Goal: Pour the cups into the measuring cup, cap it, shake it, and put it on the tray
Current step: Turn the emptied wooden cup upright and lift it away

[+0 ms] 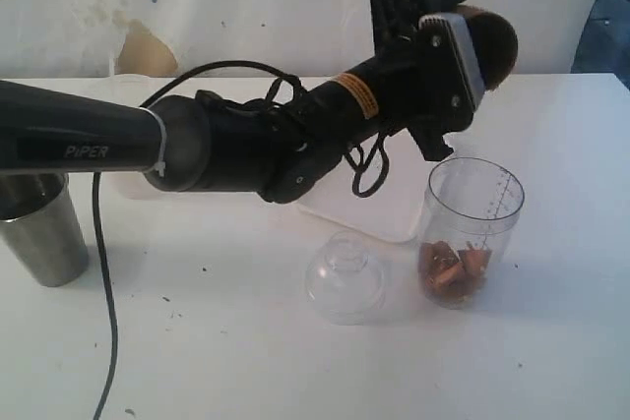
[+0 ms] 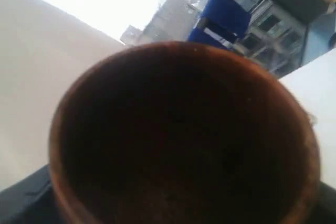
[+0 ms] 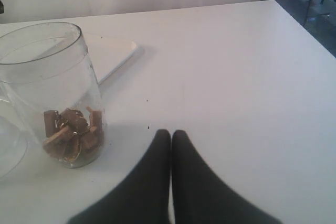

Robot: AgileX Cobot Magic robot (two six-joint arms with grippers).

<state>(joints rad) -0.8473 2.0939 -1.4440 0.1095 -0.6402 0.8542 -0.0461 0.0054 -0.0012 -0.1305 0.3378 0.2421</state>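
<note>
From my seat, the left arm [image 1: 246, 140] stretches across most of the exterior view and hides a good part of the tray [image 1: 389, 215] lying behind it. A loop of black cable [image 1: 369, 172] hangs off the arm in front of that tray. The clear dome lid [image 1: 345, 277] sits on the white table [image 1: 551, 341] just beside the measuring cup [image 1: 471, 228], not touching it. The steel tumbler [image 1: 44, 233] stands upright at the far left, well apart from the rest.

The left gripper [image 1: 477, 44] has its fingers spread wide around the brown cup [image 1: 497, 41] and grips it. The cup is raised in the air above the measuring cup and tipped onto its side. My left wrist view looks straight into the cup's mouth (too dark in there for me to tell whether anything is inside). The right gripper [image 3: 170, 148] is held well above the table near the measuring cup, its fingers [image 3: 157, 161] pressed together with nothing between them. They do not touch the table.

The measuring cup stands upright and uncapped, with a small heap of brown pieces [image 3: 71, 137] at its bottom. The tumbler's inside I cannot see.
</note>
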